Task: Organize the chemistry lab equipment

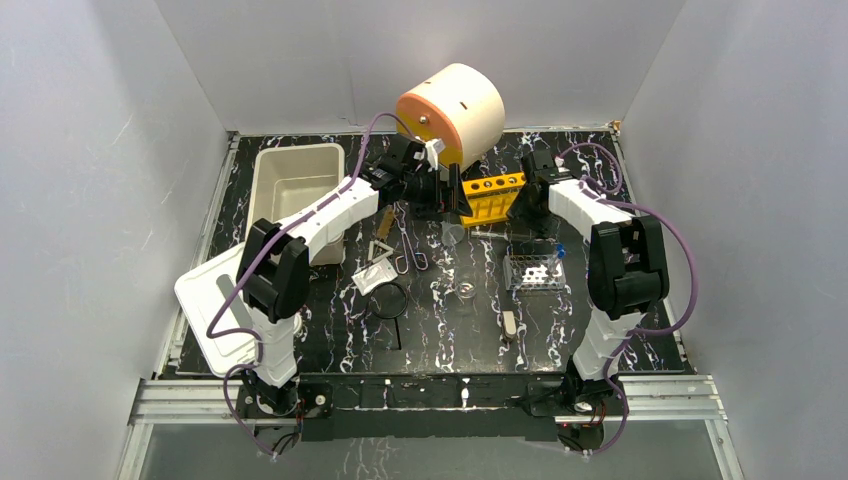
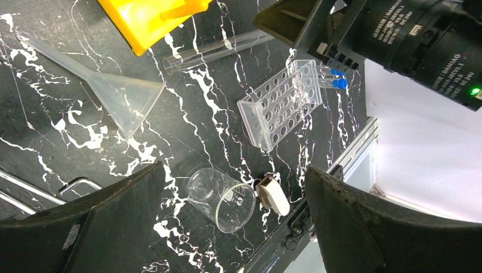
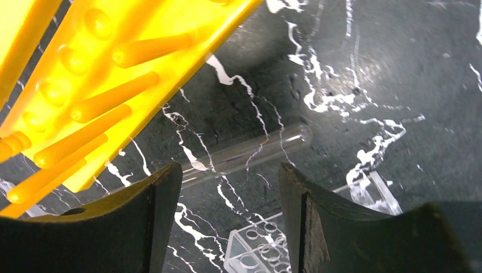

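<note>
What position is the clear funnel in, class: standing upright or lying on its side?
Lying on its side: the clear funnel shows stem and cone stretched flat along the black table, stem pointing sideways, not up.

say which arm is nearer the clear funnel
Left arm: jaws right by the clear funnel. Right arm: jaws at the yellow rack's far end.

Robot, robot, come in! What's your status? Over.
Left gripper open, empty. Right gripper open, aimed at loose test tube. Yellow rack right beside it.
</note>
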`<state>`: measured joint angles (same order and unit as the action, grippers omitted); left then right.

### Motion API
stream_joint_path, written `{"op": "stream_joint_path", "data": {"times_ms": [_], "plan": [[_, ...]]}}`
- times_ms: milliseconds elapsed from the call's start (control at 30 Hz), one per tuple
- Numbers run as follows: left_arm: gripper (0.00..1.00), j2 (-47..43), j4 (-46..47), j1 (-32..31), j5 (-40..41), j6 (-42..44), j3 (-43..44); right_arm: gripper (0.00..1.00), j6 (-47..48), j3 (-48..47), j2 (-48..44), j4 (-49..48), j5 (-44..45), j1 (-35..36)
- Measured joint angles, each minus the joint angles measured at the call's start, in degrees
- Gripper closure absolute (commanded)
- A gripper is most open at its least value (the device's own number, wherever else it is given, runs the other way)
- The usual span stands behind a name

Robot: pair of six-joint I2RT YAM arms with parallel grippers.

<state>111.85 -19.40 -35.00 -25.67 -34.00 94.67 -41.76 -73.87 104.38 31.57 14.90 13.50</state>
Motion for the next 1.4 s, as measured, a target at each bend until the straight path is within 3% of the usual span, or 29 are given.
{"op": "stream_joint_path", "data": {"times_ms": [400,700,833,1100,1400], "plan": [[0.07,-0.5,-0.9,0.4,1.3,1.0,-1.1,0.23,-21.6,-1.2,0.1,8.0,3.8,0.3],[0.07,-1.1,-1.6,1.0,1.7,1.2,-2.9,0.23,-31.0,-6.0,7.2,10.5,7.4,0.8],[0.07,-1.1,-1.8,1.4,1.9,1.4,-3.2,0.28,-32.3,-6.4,8.5,11.2,8.4,0.8],[0.07,-1.3,-1.8,1.9,2.2,1.5,-3.2,0.58,-32.2,-6.4,9.0,11.9,9.5,0.8],[0.07,-1.3,-1.9,1.9,2.2,1.5,-3.2,0.56,-31.8,-8.2,10.3,12.4,9.6,0.8]]}}
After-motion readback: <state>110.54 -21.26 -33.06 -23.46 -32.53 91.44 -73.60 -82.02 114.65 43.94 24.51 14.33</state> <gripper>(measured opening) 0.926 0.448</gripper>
